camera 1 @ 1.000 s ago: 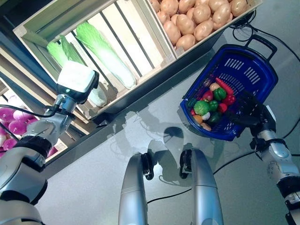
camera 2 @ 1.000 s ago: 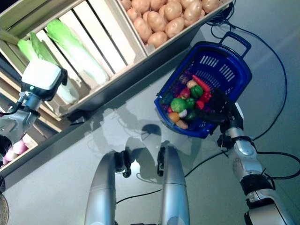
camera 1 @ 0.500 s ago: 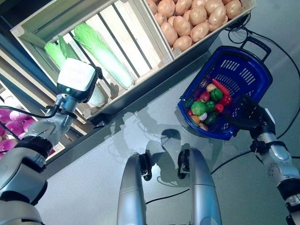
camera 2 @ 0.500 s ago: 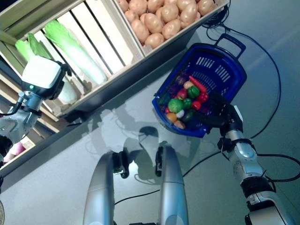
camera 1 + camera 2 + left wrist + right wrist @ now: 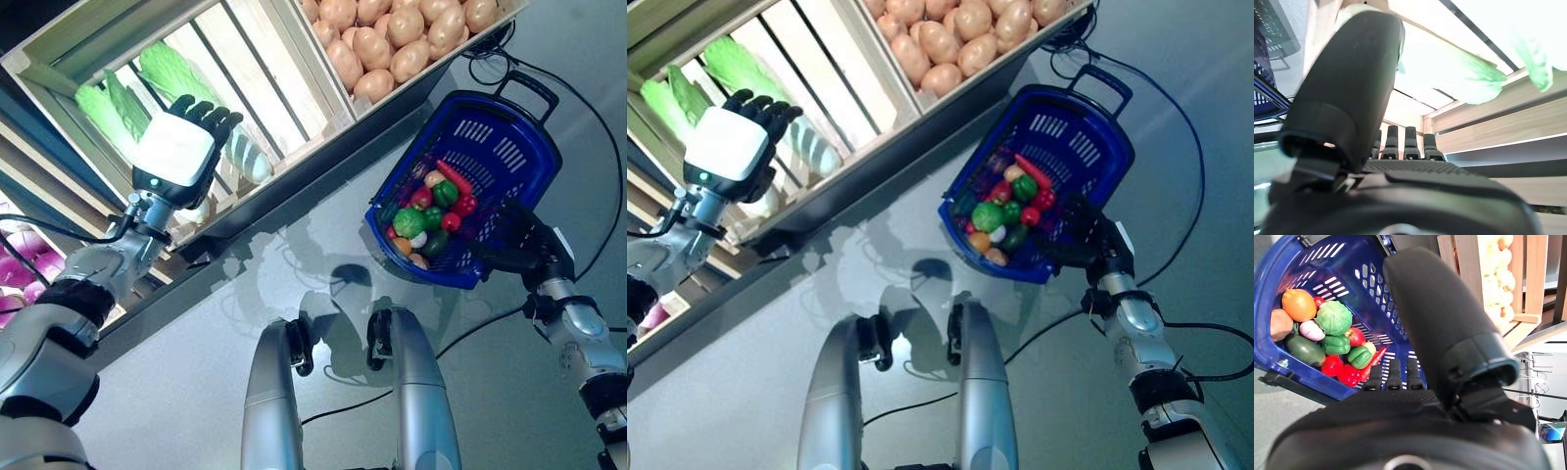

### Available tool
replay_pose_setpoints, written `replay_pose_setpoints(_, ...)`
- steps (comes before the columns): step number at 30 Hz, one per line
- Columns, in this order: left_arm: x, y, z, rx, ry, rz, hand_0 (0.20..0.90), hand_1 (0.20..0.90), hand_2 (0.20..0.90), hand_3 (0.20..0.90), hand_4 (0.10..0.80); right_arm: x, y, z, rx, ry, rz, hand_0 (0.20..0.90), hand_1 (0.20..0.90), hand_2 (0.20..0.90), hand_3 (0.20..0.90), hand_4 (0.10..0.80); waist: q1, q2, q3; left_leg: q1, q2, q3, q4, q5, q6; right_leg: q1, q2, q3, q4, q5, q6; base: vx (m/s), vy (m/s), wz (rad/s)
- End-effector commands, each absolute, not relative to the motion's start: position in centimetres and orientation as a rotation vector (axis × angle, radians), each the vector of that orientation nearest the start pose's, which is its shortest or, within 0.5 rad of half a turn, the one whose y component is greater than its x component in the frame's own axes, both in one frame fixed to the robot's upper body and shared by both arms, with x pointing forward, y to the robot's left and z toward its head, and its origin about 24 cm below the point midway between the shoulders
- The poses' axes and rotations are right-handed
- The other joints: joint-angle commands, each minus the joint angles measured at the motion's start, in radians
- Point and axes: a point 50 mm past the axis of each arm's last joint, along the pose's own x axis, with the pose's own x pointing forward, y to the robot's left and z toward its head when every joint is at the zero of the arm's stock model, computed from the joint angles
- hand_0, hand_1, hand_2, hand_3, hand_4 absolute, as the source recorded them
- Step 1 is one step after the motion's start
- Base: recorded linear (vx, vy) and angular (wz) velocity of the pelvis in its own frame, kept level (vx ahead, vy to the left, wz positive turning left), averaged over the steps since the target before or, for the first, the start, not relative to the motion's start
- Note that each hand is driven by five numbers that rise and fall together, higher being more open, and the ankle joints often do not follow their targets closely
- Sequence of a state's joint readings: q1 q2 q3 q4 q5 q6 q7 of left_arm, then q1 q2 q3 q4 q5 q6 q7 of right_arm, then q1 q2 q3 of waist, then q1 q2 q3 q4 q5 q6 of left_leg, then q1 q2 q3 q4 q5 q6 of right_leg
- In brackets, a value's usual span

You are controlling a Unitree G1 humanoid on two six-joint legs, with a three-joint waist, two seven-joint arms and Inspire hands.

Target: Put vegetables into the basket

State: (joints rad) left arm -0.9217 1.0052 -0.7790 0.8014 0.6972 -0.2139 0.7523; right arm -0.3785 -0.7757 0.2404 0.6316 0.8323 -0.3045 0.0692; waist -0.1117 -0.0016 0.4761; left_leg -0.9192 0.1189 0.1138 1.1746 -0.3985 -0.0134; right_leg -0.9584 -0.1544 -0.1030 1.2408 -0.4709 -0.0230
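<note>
— Cabbages first: where do we stand with them?

— Napa cabbages lie in the slatted wooden crate, and our left hand is raised in front of them, fingers straight and spread, holding nothing. We cannot tell from any view whether the fingertips touch a leaf.

— And the basket?

— Our right hand has its fingers straight and spread at the rim of the blue basket, which hangs tilted above the grey floor. Inside we see a green cabbage head, green peppers, red tomatoes, an orange one and a dark cucumber, all slid to the low end.

— Anything else near us?

— Potatoes fill the neighbouring crate, just beside the cabbage one, and purple onions show on a lower shelf at far left.
</note>
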Motion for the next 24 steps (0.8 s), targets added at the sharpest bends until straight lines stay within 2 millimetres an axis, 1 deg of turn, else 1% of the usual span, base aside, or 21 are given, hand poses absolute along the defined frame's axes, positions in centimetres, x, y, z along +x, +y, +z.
replay_pose_setpoints(1,34.8,29.0,26.5,1.877,-0.879,0.481,0.900,0.900,0.900,0.900,0.800,30.4,-33.1,12.2,-0.018,-0.223,-0.138,0.900,0.900,0.900,0.900,0.800,-0.006,0.024,-0.046,0.060,-0.011,0.077,-0.114,-0.016,0.054,0.069,-0.018,0.018,-0.124,0.080,-0.028,0.029,-0.014,-0.03)
replay_pose_setpoints(4,35.0,28.5,26.8,1.932,-0.880,0.423,0.900,0.900,0.900,0.900,0.800,30.4,-33.1,12.1,-0.019,-0.221,-0.131,0.900,0.900,0.900,0.900,0.800,-0.009,0.026,-0.044,0.057,-0.010,0.077,-0.109,-0.019,0.054,0.067,-0.017,0.020,-0.122,0.079,-0.028,0.021,-0.008,-0.02)
replay_pose_setpoints(8,35.6,28.0,26.9,2.010,-0.814,0.343,0.900,0.900,0.900,0.900,0.800,30.7,-33.1,12.6,-0.034,-0.224,-0.130,0.900,0.900,0.900,0.900,0.800,-0.017,0.028,-0.038,0.044,-0.007,0.077,-0.092,-0.026,0.055,0.053,-0.017,0.027,-0.108,0.075,-0.027,0.039,-0.008,-0.04)
replay_pose_setpoints(13,36.1,28.1,27.1,2.042,-0.753,0.333,0.900,0.900,0.900,0.900,0.800,30.9,-33.3,13.3,-0.044,-0.233,-0.148,0.900,0.900,0.900,0.900,0.800,-0.023,0.026,-0.025,0.012,0.002,0.070,-0.059,-0.033,0.059,0.022,-0.017,0.030,-0.084,0.074,-0.026,0.012,0.000,-0.02)
replay_pose_setpoints(14,36.4,28.2,27.4,2.046,-0.715,0.352,0.900,0.900,0.900,0.900,0.800,30.9,-33.7,13.8,-0.044,-0.244,-0.166,0.900,0.900,0.900,0.900,0.800,-0.027,0.023,-0.014,-0.022,0.006,0.061,-0.030,-0.039,0.061,-0.009,-0.015,0.034,-0.063,0.071,-0.027,-0.001,0.001,-0.04)
replay_pose_setpoints(17,36.6,28.4,27.5,2.053,-0.664,0.335,0.900,0.900,0.900,0.900,0.800,30.8,-33.9,14.0,-0.046,-0.249,-0.187,0.900,0.900,0.900,0.900,0.800,-0.027,0.021,-0.007,-0.060,0.012,0.052,0.003,-0.045,0.064,-0.043,-0.014,0.034,-0.041,0.069,-0.029,-0.007,0.004,-0.09)
replay_pose_setpoints(18,37.1,28.5,27.5,2.075,-0.579,0.317,0.900,0.900,0.900,0.900,0.800,30.8,-34.2,14.3,-0.037,-0.264,-0.206,0.900,0.900,0.900,0.900,0.800,-0.028,0.015,0.003,-0.119,0.017,0.042,0.055,-0.055,0.070,-0.099,-0.016,0.030,-0.004,0.066,-0.030,-0.025,0.004,-0.08)
replay_pose_setpoints(20,37.2,28.8,27.5,2.085,-0.523,0.318,0.900,0.900,0.900,0.900,0.800,30.7,-34.2,14.4,-0.029,-0.273,-0.217,0.900,0.900,0.900,0.900,0.800,-0.028,0.012,0.011,-0.150,0.018,0.036,0.077,-0.059,0.072,-0.127,-0.018,0.027,0.012,0.066,-0.030,-0.035,-0.006,-0.09)
replay_pose_setpoints(21,37.4,29.4,27.3,2.076,-0.417,0.323,0.900,0.900,0.900,0.900,0.800,30.6,-34.3,14.3,-0.025,-0.279,-0.229,0.900,0.900,0.900,0.900,0.800,-0.027,0.010,0.020,-0.186,0.021,0.032,0.105,-0.065,0.078,-0.161,-0.024,0.022,0.030,0.066,-0.029,-0.029,-0.016,-0.06)
replay_pose_setpoints(22,37.5,29.6,27.2,2.081,-0.381,0.322,0.900,0.900,0.900,0.900,0.800,30.5,-34.4,14.3,-0.023,-0.279,-0.233,0.900,0.900,0.900,0.900,0.800,-0.027,0.010,0.020,-0.196,0.022,0.031,0.111,-0.067,0.080,-0.170,-0.025,0.021,0.034,0.066,-0.029,-0.028,-0.015,-0.05)
replay_pose_setpoints(23,37.6,30.3,26.7,2.079,-0.262,0.307,0.900,0.900,0.900,0.900,0.800,30.4,-34.4,14.2,-0.016,-0.283,-0.239,0.900,0.900,0.900,0.900,0.800,-0.028,0.010,0.026,-0.218,0.024,0.030,0.127,-0.070,0.084,-0.194,-0.027,0.020,0.045,0.068,-0.028,-0.016,-0.009,-0.06)
replay_pose_setpoints(24,37.6,30.6,26.5,2.094,-0.214,0.303,0.900,0.900,0.900,0.900,0.800,30.3,-34.4,14.2,-0.013,-0.285,-0.241,0.900,0.900,0.900,0.900,0.800,-0.028,0.011,0.027,-0.230,0.026,0.029,0.134,-0.072,0.085,-0.205,-0.027,0.020,0.049,0.069,-0.028,-0.023,-0.002,-0.06)
